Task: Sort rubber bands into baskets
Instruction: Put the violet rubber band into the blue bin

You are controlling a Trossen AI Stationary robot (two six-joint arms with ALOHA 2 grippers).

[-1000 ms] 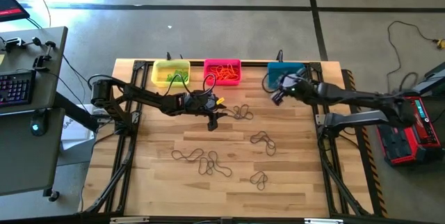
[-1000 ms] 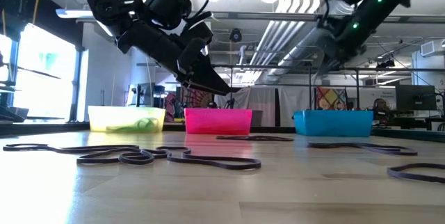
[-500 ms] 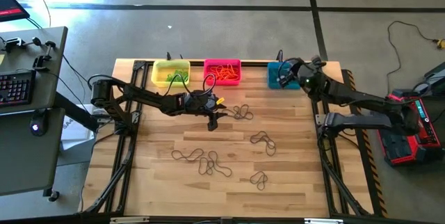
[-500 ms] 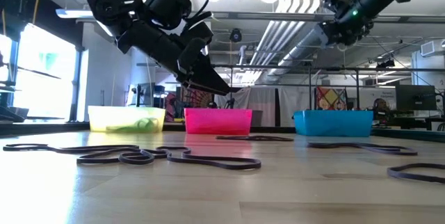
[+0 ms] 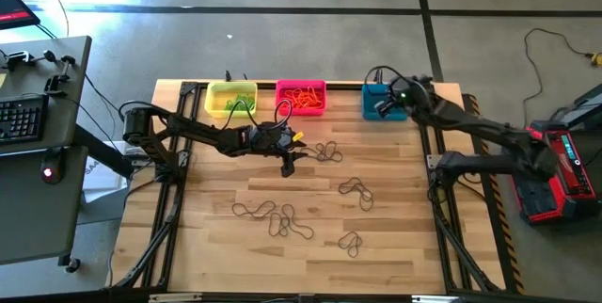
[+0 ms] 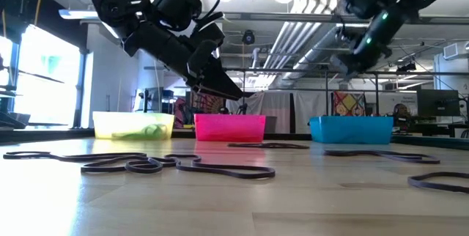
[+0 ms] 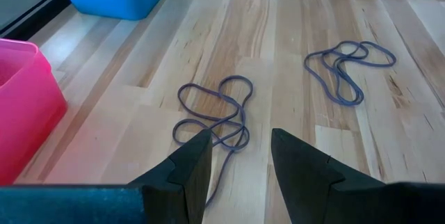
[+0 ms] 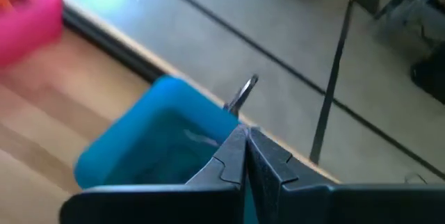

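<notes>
Three baskets sit in a row along the far edge of the tabletop [image 5: 310,237]: yellow basket [image 5: 230,99], pink basket [image 5: 301,97], blue basket [image 5: 380,103], the first two just beside each other and the blue one apart toward the right edge.

Left gripper [image 5: 288,159] hangs above the tabletop just in front of the pink basket, fingers spread with a gap, nothing between them. A dark band cluster [image 7: 215,117] lies flat on the wood just beyond the fingertips; another dark cluster [image 7: 348,67] lies farther on.

Right gripper [image 5: 384,107] is over the blue basket at the far edge, fingers pressed together.

More dark bands [image 5: 277,218] lie mid-table, well clear of all edges. Near strip of tabletop is open.

No legible writing.
</notes>
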